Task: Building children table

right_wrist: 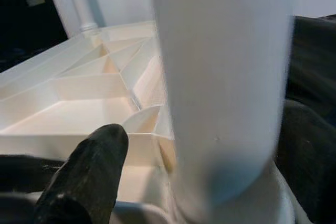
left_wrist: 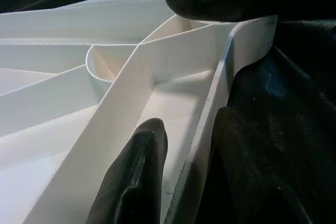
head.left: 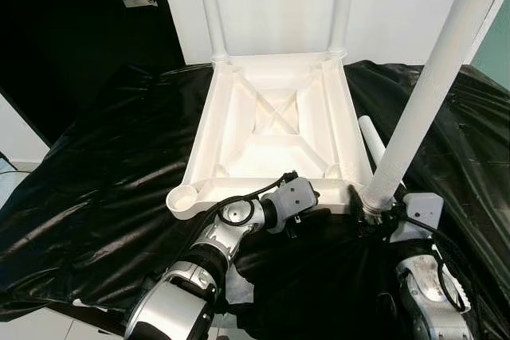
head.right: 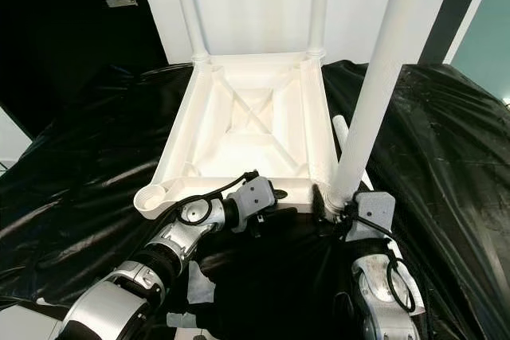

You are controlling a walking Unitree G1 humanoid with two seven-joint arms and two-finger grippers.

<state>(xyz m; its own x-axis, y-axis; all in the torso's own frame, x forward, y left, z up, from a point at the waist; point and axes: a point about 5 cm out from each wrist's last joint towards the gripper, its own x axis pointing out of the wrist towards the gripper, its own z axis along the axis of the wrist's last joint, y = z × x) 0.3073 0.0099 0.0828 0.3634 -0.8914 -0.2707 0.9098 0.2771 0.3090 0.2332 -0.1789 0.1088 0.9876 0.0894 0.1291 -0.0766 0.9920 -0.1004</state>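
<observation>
On the black-draped bench [head.left: 96, 197], my left tool [head.left: 296, 227] pinches the upturned tabletop's [head.left: 271, 117] near rim, my right tool [head.left: 368, 216] stands open around the white leg [head.left: 422, 93] at its near-right corner.

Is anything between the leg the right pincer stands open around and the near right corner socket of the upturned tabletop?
Nothing visible. The right pincer stands open around the white leg with its foot end already at the tabletop's near right corner; the left pincer grips the near rim, clear of it.
</observation>
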